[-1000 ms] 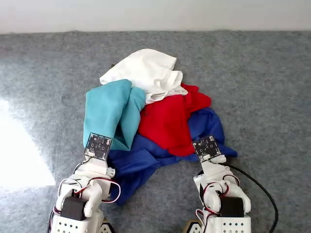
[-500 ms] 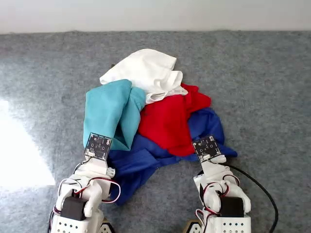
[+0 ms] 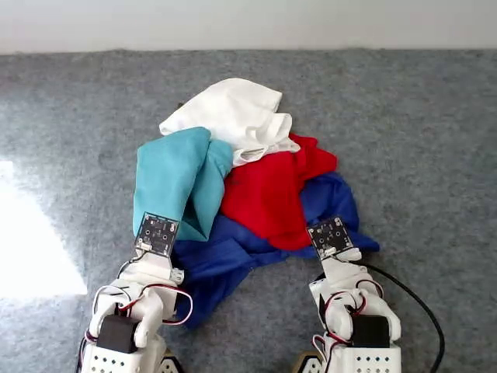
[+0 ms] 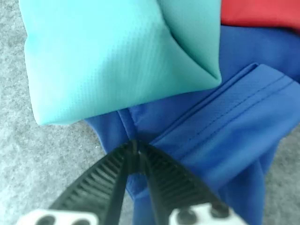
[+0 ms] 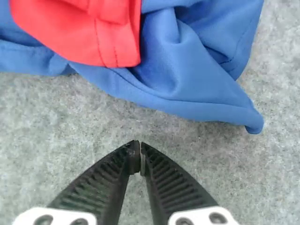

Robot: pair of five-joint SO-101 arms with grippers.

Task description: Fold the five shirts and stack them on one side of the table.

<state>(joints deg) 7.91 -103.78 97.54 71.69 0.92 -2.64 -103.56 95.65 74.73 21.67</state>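
1. High view: the shirts lie in one loose, unfolded pile at the middle of the grey table (image 3: 419, 140).
   - The white shirt (image 3: 233, 113) is at the upper centre.
   - The teal shirt (image 3: 175, 179) is below and left of the white one and overlaps it.
   - The red shirt (image 3: 268, 190) is at centre right.
   - The blue shirt (image 3: 225, 256) spreads under the teal and red ones towards the lower middle of the frame.
   - The left arm comes up from the lower left with its wrist at the near edge of the teal and blue cloth.
   - The right arm comes up from the lower right with its wrist at the blue shirt's near edge.
   - A black cable (image 3: 411, 299) curves along the lower right, and a bright patch of light (image 3: 31, 241) lies at the left edge.

2. Left wrist view: the left gripper (image 4: 135, 150) has its jaws pressed together. Its tips are over a seam fold of the blue shirt (image 4: 225, 126), just beside the corner of the teal shirt (image 4: 108, 61). No cloth is caught between them.

3. Right wrist view: the right gripper (image 5: 139, 157) is closed with tip against tip and holds nothing. It is over bare table (image 5: 56, 122), near the blue shirt's (image 5: 187, 70) hem. The red shirt (image 5: 84, 28) lies on the blue beyond it.
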